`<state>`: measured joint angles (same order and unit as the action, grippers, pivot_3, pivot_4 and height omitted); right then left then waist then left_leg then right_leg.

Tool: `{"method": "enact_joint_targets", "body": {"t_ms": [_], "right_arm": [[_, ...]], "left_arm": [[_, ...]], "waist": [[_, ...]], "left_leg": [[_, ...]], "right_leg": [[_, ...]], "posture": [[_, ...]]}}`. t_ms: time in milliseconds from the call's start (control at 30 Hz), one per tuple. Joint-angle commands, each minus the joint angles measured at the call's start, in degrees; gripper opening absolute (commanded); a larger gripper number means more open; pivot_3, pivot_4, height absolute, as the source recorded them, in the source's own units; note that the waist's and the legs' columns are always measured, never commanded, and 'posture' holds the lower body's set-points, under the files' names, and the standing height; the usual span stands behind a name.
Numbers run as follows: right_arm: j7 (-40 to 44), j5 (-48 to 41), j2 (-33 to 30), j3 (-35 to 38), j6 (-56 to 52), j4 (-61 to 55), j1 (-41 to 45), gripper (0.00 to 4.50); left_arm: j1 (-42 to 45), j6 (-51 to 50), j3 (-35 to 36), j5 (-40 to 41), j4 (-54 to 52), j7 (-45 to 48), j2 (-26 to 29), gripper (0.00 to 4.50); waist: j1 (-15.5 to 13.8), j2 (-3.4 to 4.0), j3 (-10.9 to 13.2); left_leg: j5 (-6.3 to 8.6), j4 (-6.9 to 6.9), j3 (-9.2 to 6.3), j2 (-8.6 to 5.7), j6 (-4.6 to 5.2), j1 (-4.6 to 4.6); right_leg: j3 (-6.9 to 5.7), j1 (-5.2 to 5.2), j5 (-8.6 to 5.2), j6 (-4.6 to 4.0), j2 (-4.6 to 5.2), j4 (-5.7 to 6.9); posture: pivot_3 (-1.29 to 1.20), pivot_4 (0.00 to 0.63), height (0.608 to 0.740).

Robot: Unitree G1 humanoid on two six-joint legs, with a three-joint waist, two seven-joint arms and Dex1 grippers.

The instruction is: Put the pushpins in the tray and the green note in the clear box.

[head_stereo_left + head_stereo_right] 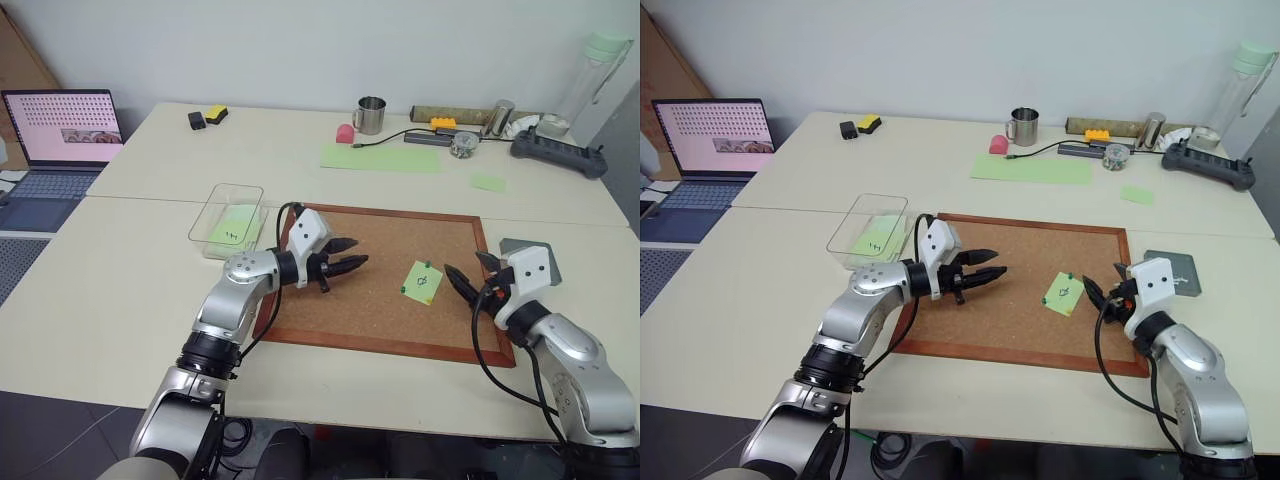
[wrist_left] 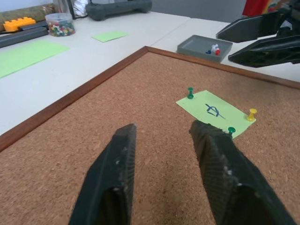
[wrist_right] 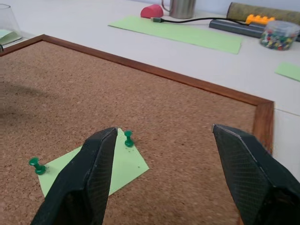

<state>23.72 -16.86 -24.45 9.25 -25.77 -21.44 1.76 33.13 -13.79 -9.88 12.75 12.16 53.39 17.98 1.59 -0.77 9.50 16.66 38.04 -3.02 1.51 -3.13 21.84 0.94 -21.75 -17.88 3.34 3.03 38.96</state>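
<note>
While the green note (image 1: 422, 282) was lying on the corkboard (image 1: 330, 310), it was fixed there by pushpins (image 2: 190, 93) at its corners, so I judged that the pins had to come out before the paper could go anywhere. The note lay between the two grippers, nearer to the right gripper (image 1: 470, 277), which pointed at it from just beside with its jaws spread wide and nothing between them. The left gripper (image 1: 345, 265) hovered over the board farther from the note, pointing toward it; its fingers (image 2: 112, 173) stood a little apart and held nothing.

The tray (image 1: 525, 247) sat off the board just behind the right gripper, probably so that this arm can drop pins there with a short move. The clear box (image 1: 228, 215) stood beyond the board's edge behind the left gripper, on that arm's side, and it already contained another green paper.

The head views showed the whole layout but the pins were only small dots there. The left wrist view showed two green pins and one yellow pin (image 2: 252, 114) on the note, the loopy drawing, and a few red, blue and white pins already in the tray. The right wrist view showed two green pins close to its left finger, and a jar of pins (image 3: 280, 35) far on the table.
</note>
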Motion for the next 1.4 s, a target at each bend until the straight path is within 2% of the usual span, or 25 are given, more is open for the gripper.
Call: {"method": "enact_joint_targets", "body": {"t_ms": [33,200,267,600,1000,1100,1200,1367,1400], "right_arm": [[-0.06,0.82,-0.20,-0.41,1.23,1.64,2.08,3.38],[-0.19,1.75,0.31,-1.94,1.71,4.37,3.91,3.38],[-0.20,2.40,0.80,-2.99,2.10,6.07,5.10,3.38],[-1.17,4.70,2.89,-5.43,3.20,11.26,7.83,3.38],[-0.94,4.71,5.51,-7.50,1.74,16.04,11.35,3.38],[-0.89,4.34,5.92,-7.40,1.96,16.55,11.61,2.93],[-0.78,4.41,5.94,-7.52,2.24,16.81,11.87,2.18],[-0.65,4.99,5.73,-8.03,2.79,16.94,11.88,1.20],[-0.74,4.95,5.79,-7.97,2.85,17.00,11.95,0.88]], "left_arm": [[1.51,2.50,-0.83,-0.59,1.24,1.12,-0.59,1.08],[1.56,3.53,-1.80,-0.86,3.44,2.39,-1.41,0.16],[1.70,4.13,-2.29,-1.11,5.04,2.75,-2.21,0.03],[0.67,9.55,-7.41,-8.06,15.16,3.65,-2.52,0.03],[0.51,11.23,-7.20,-8.73,14.91,4.01,-3.09,0.03],[0.48,11.37,-7.06,-8.73,14.84,4.04,-2.99,0.00],[0.43,11.30,-6.95,-8.66,14.57,4.03,-2.93,0.00],[0.37,11.25,-6.87,-8.65,14.32,3.96,-2.91,0.00],[0.45,11.27,-6.84,-8.67,14.44,3.91,-2.93,0.00]], "waist": [[0.00,0.00,0.00],[0.01,0.00,0.00],[0.02,0.00,0.00],[0.03,0.04,-0.03],[0.01,0.15,-0.12],[0.02,0.15,-0.12],[0.02,0.16,-0.12],[0.03,0.16,-0.12],[0.03,0.16,-0.12]], "left_leg": [[0.00,0.00,0.00,0.00,0.00,0.00],[0.00,0.00,0.01,0.00,0.00,0.00],[0.00,0.00,0.00,0.00,0.00,0.01],[0.00,0.01,0.01,-0.01,0.00,-0.02],[0.00,0.02,0.00,-0.01,0.00,-0.08],[0.00,0.02,0.01,-0.01,0.00,-0.08],[0.00,0.02,0.00,-0.01,0.00,-0.08],[0.00,0.02,0.00,-0.01,0.00,-0.08],[0.00,0.02,0.00,-0.01,0.00,-0.08]], "right_leg": [[0.00,0.00,0.00,0.00,0.00,0.00],[0.00,-0.01,0.00,0.00,0.00,0.00],[0.00,-0.02,0.00,0.00,0.00,0.01],[0.00,0.00,0.00,0.00,0.00,0.01],[0.00,0.06,0.00,0.00,0.01,0.02],[0.00,0.06,0.00,0.00,0.01,0.02],[0.00,0.06,0.00,0.00,0.00,0.02],[0.00,0.06,0.00,0.00,0.00,0.02],[0.00,0.06,0.00,0.00,0.00,0.02]], "posture": [[0.00,0.150,0.740],[0.00,0.150,0.740],[0.00,0.150,0.740],[0.00,0.150,0.740],[0.00,0.150,0.740],[0.00,0.150,0.740],[0.00,0.150,0.740],[0.00,0.150,0.740],[0.00,0.150,0.740]]}}
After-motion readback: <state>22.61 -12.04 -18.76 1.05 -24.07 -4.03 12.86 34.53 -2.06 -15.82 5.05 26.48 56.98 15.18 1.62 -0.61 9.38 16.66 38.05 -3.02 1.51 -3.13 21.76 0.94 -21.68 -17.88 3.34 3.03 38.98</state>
